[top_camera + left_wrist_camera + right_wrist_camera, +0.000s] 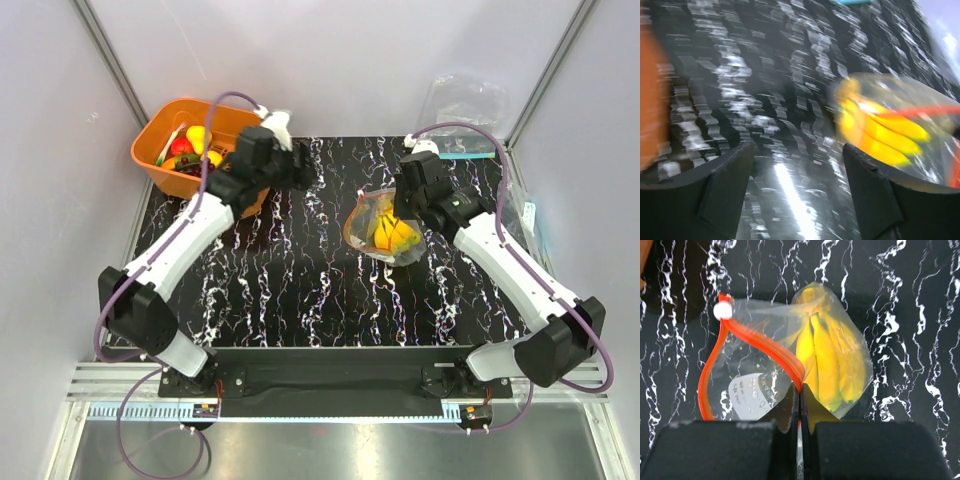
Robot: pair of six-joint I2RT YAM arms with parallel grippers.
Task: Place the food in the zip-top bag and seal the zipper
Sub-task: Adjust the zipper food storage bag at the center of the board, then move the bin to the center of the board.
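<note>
Right tool pinching zipper, banana bunch beyond

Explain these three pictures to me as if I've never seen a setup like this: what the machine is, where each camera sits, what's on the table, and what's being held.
Two white robot arms are bolted at the near edge of a black marbled table. The wide picture looks down from above; the other two come from cameras on each wrist. The right pincer is shut on the red-orange zipper strip of a clear plastic bag containing a yellow toy banana bunch. The left pincer is open and empty, its picture blurred. An orange basket of toy fruit sits at the table's far left corner.
</note>
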